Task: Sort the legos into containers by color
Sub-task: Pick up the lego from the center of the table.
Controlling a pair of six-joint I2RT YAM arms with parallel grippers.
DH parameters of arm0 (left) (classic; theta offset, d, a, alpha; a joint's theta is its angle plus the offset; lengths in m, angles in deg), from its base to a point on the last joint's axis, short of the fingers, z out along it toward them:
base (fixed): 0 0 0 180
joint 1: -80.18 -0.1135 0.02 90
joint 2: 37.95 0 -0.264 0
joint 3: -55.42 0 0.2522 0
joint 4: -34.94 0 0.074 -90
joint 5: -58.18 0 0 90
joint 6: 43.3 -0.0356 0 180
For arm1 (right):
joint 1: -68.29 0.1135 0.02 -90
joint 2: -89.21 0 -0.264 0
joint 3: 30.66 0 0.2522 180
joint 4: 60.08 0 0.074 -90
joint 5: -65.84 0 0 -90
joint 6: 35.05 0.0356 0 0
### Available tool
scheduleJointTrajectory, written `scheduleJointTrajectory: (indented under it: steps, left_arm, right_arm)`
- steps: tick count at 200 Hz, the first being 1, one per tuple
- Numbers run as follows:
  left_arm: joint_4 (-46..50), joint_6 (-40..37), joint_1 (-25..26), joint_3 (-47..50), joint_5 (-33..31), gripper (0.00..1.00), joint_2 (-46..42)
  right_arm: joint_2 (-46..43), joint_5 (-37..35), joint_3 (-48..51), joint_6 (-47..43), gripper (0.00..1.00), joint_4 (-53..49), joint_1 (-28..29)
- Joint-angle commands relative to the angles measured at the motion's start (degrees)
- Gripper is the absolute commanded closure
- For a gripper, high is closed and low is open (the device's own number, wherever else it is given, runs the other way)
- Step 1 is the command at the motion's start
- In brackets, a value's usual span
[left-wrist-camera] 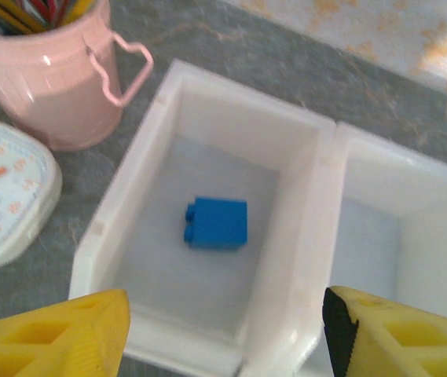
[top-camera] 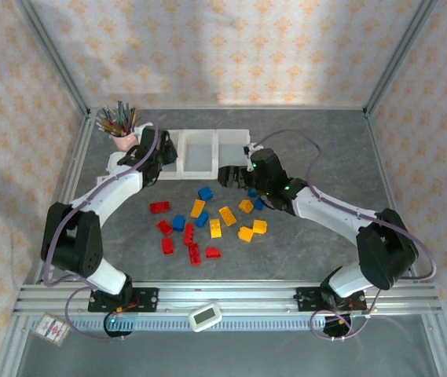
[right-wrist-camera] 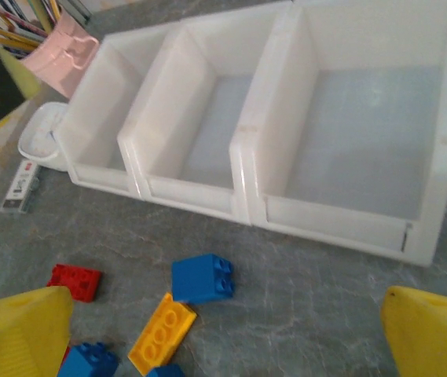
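Note:
A blue lego (left-wrist-camera: pixel 217 224) lies on the floor of the left container (left-wrist-camera: pixel 129 212). My left gripper (left-wrist-camera: pixel 223 338) hovers open just above that bin's front wall, with nothing between its yellow fingers (left-wrist-camera: pixel 58 338). From above, the left gripper (top-camera: pixel 154 161) sits over the row of three white containers (top-camera: pixel 197 135). My right gripper (top-camera: pixel 235 174) is open and empty near the front of the right bin (right-wrist-camera: pixel 341 216). Below it lie a blue lego (right-wrist-camera: pixel 202 278), an orange one (right-wrist-camera: pixel 163 333) and a red one (right-wrist-camera: pixel 75 282). Several more legos (top-camera: pixel 199 220) are scattered mid-table.
A pink cup of pencils (top-camera: pixel 121 133) stands left of the bins, with a white dial timer (left-wrist-camera: pixel 3 196) beside it. A small white device (top-camera: pixel 205 316) rests on the near rail. Patterned walls enclose the table on three sides.

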State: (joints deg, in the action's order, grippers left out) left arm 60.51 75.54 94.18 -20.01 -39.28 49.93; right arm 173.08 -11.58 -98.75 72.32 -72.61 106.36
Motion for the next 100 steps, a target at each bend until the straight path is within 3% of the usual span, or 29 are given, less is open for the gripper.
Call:
scheduleJointTrajectory:
  steps: [1, 48, 100]
  left_arm:
    - [2.5, 0.1, 2.7, 3.8, 4.3, 0.31, -3.3]
    - [2.5, 1.0, 11.1, 8.7, 4.3, 0.3, -8.3]
    - [1.8, -2.5, 17.1, 9.2, 7.3, 0.3, -4.1]
  right_arm:
    - [-1.8, -0.7, 2.0, 1.9, 0.0, -3.0, -0.6]
    - [-4.3, 4.0, 8.3, 4.9, 0.0, -0.3, -1.0]
    - [-5.8, 12.0, 13.9, 8.1, 0.0, 1.8, -4.6]
